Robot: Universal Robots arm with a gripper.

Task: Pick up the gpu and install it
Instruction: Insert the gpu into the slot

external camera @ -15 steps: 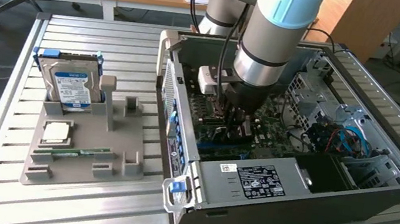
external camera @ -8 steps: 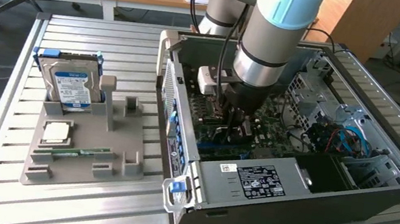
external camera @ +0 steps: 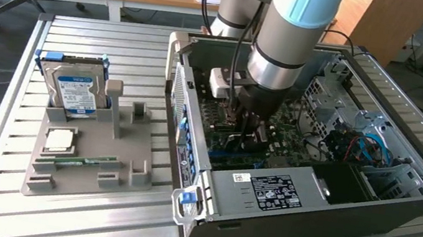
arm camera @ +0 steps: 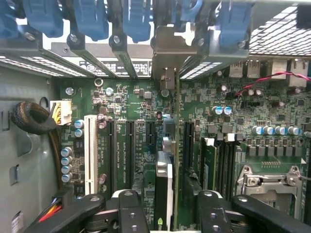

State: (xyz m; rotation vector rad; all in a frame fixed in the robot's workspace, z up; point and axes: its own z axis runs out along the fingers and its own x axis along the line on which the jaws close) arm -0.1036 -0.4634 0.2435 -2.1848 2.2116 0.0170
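I had the gripper (arm camera: pixel 165 208) down inside the open computer case (external camera: pixel 400 203), fingers part open around the gpu (arm camera: pixel 164 187), which stood edge-on at the motherboard (arm camera: pixel 233 145) slots with its metal bracket (arm camera: pixel 167 53) at the rear slot openings. My worry: the card edge was off its slot, so pushing could jam or bend it.

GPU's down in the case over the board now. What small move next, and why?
Probably ease straight down a little. In the wrist view the gripper is part open around the gpu, which stands edge-on at the motherboard, its bracket up at the rear slot openings. Whether its edge has entered a slot cannot be told, so keep it slow and vertical.
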